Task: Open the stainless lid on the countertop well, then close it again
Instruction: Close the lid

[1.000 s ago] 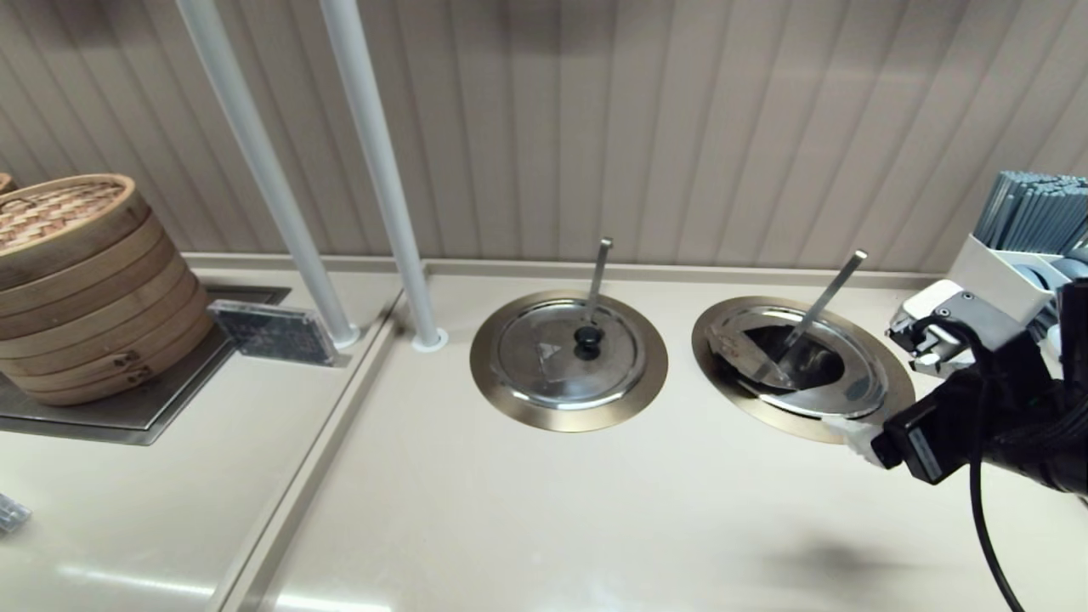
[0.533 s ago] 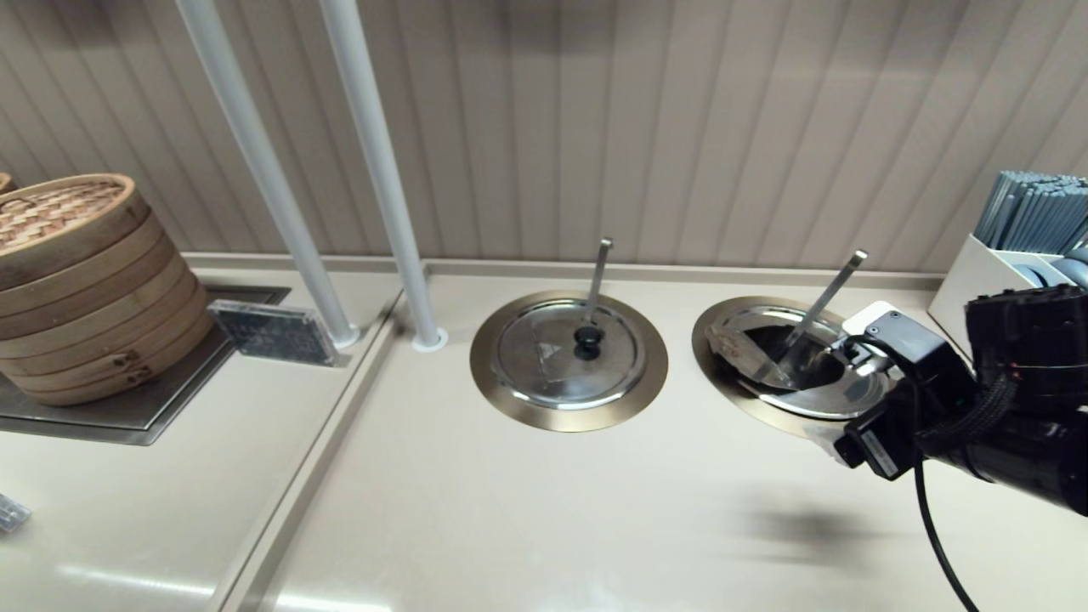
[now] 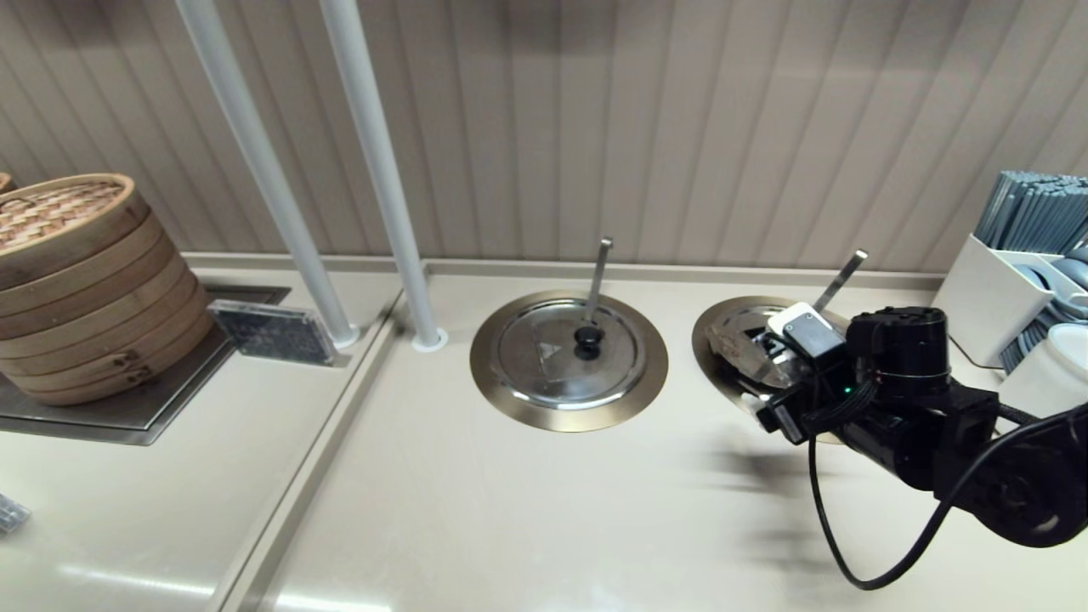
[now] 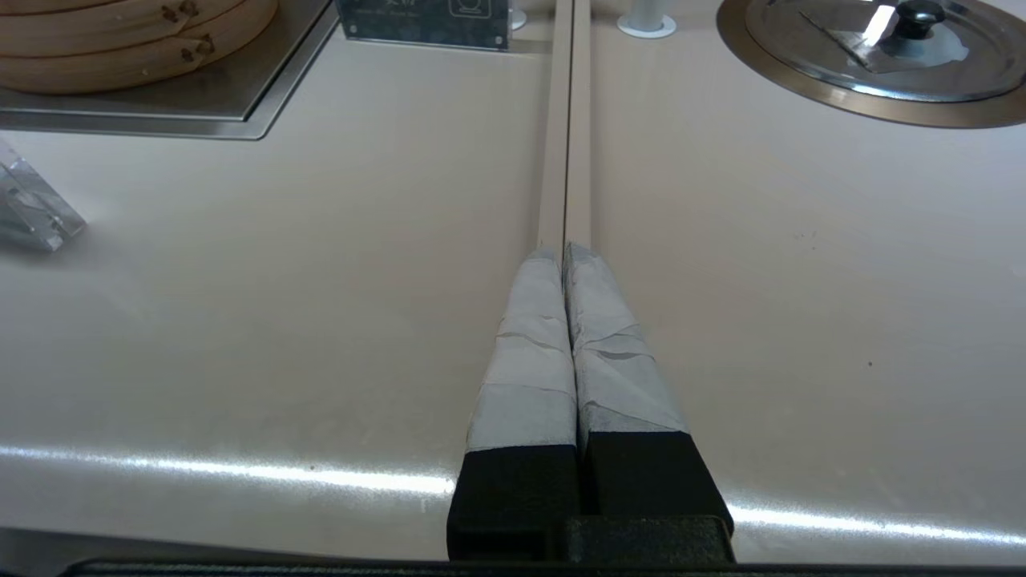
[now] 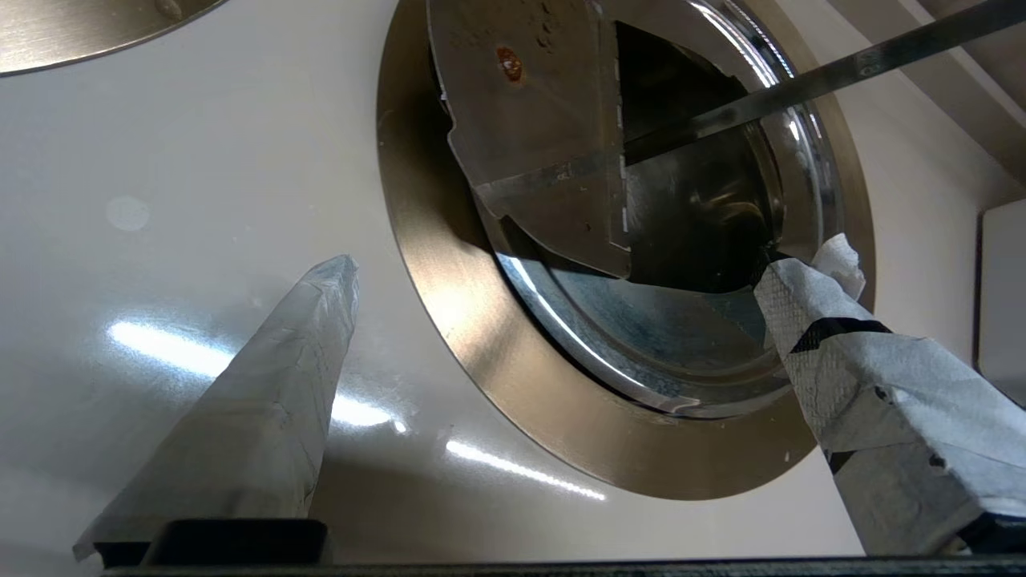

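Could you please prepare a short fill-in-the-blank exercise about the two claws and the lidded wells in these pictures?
1. The right claw, above the countertop well, is ____.
2. The left claw, parked over the bare counter, is ____.
3. The ladle handle poking through the twin lid stands nearly ____.
4. The knob on the twin lid is ____ in colour.

Missing words: open; shut; upright; black.
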Available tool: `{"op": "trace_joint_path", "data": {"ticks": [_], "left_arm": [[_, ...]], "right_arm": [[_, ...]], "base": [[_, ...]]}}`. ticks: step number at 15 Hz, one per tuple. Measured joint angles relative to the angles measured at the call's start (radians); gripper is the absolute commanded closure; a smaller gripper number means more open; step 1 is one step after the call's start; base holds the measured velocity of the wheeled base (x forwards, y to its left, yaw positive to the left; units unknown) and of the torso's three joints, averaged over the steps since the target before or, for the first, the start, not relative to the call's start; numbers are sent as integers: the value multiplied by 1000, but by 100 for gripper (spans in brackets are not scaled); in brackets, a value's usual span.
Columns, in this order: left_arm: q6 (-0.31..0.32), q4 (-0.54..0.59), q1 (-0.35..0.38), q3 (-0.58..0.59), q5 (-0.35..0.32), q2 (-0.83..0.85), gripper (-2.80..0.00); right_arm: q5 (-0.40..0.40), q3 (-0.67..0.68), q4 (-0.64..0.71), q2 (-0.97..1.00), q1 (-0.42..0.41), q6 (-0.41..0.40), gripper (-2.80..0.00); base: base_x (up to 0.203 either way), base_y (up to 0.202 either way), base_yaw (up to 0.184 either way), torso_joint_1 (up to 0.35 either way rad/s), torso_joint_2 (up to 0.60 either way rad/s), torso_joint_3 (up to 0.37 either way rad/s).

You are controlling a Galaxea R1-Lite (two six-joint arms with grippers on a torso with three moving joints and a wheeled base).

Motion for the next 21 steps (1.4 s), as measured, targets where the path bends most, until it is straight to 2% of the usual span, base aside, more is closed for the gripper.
{"op": "trace_joint_path", "data": {"ticks": [5,9,18,21], "left_arm": [[-1,0,0,0,0,0,0],[-1,0,0,0,0,0,0],[0,0,0,0,0,0,0],[0,0,0,0,0,0,0]], "right_arm": [[-5,-8,-85,108,6,-1,-280],[-10,-51,-187,152,-44,0,-280],[-34,-112,-218,159,-117,0,-280],[-32,-151,-213,143,-197,-24,-280]], "base": [[0,0,0,0,0,0],[0,0,0,0,0,0],[0,0,0,0,0,0],[0,0,0,0,0,0]]}}
